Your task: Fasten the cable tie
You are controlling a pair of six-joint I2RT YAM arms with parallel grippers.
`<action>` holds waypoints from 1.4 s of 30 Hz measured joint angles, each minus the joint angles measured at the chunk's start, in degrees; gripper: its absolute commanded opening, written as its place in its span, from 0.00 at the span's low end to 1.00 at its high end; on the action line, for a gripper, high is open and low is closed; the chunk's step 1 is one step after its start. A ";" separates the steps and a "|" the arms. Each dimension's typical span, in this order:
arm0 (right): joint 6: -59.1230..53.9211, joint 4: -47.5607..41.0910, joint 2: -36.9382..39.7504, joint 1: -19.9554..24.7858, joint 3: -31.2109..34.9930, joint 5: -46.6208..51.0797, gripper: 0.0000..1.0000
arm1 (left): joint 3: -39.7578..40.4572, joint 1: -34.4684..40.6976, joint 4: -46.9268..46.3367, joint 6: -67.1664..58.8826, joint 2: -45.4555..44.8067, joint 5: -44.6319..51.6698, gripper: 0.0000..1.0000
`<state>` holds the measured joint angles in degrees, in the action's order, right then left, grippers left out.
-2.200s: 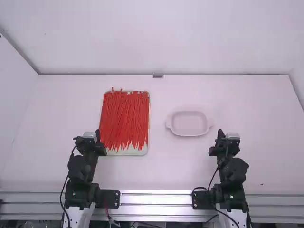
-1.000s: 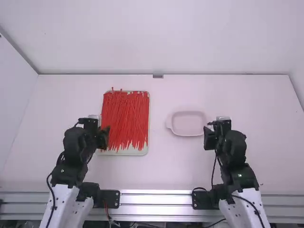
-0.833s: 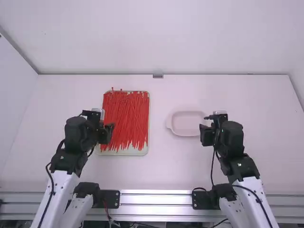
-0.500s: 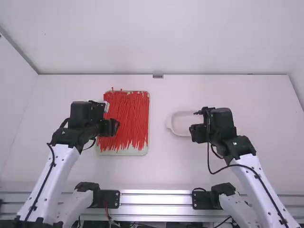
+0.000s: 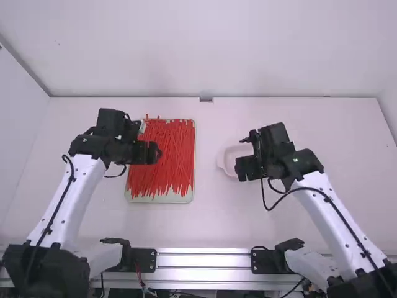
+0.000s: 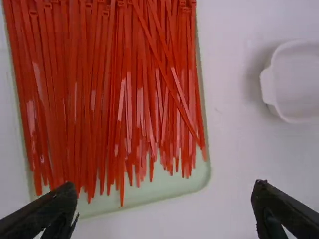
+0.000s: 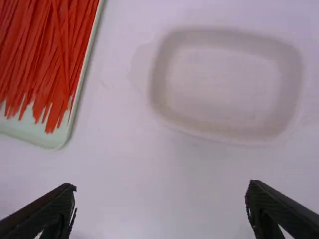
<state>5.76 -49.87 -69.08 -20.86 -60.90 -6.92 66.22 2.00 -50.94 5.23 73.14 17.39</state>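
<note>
Pale green rectangular tray (image 6: 167,191) bearing red plastic cable ties (image 6: 104,89), all unpicked, fastening not begun; ties thin, straight, roughly parallel, apparently none looped. White oval dish (image 7: 149,74) beside tray. Left gripper (image 6: 164,219) over the tray, right gripper (image 7: 159,214) near the dish, both spread wide and empty

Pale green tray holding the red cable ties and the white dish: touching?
Apart. Left wrist view shows bare white table between the pale green tray and the white handled dish.
</note>
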 measured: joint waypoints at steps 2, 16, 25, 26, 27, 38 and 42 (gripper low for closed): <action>-0.17 -0.63 -1.79 -1.75 -1.46 0.00 0.96 | 1.51 0.02 -1.36 0.04 1.92 0.52 0.96; 1.03 1.79 -5.11 -4.17 -4.74 -0.74 0.98 | 4.79 0.11 1.57 2.60 5.88 1.68 0.99; -0.35 3.19 -5.11 -0.35 -5.01 -3.61 0.98 | 4.83 0.11 7.89 2.91 6.19 1.46 0.99; -0.42 3.45 -5.11 -0.35 -5.03 -3.85 0.98 | 4.90 0.13 9.27 3.39 6.62 1.11 0.99; -0.42 3.58 -5.11 -0.37 -5.03 -3.98 0.98 | 4.92 0.11 9.73 3.54 6.80 0.92 0.99; -0.83 5.25 -5.11 -0.79 -5.03 -4.72 0.98 | 15.43 0.11 13.40 5.53 21.14 -0.07 0.99; -0.85 5.03 -5.11 -0.79 -5.03 -4.72 0.98 | 22.27 0.11 13.44 5.79 27.89 -0.11 0.99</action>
<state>4.91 -44.84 -74.19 -21.65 -65.93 -11.64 88.49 2.11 -37.50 11.03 101.03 17.28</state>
